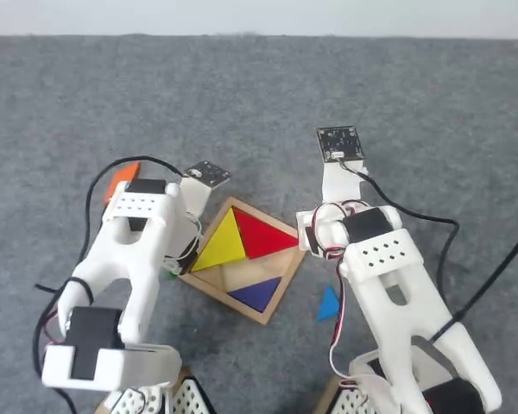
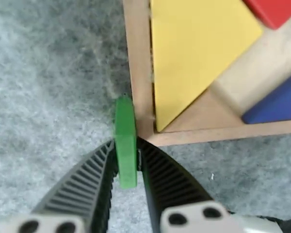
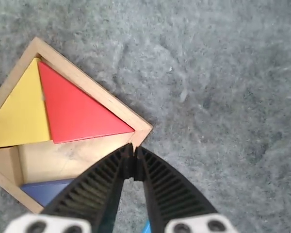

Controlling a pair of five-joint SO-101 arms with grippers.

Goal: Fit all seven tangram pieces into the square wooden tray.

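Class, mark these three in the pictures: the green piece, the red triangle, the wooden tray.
green piece (image 2: 125,131), left wrist view, middle of its narrow edge
red triangle (image 3: 75,111), right wrist view, centre of its face
wooden tray (image 3: 94,92), right wrist view, its rim

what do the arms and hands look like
The left arm and right arm are white plastic shells with rows of small holes, black motor blocks and black cables. The left hand and right hand have black ribbed fingers on white bases.
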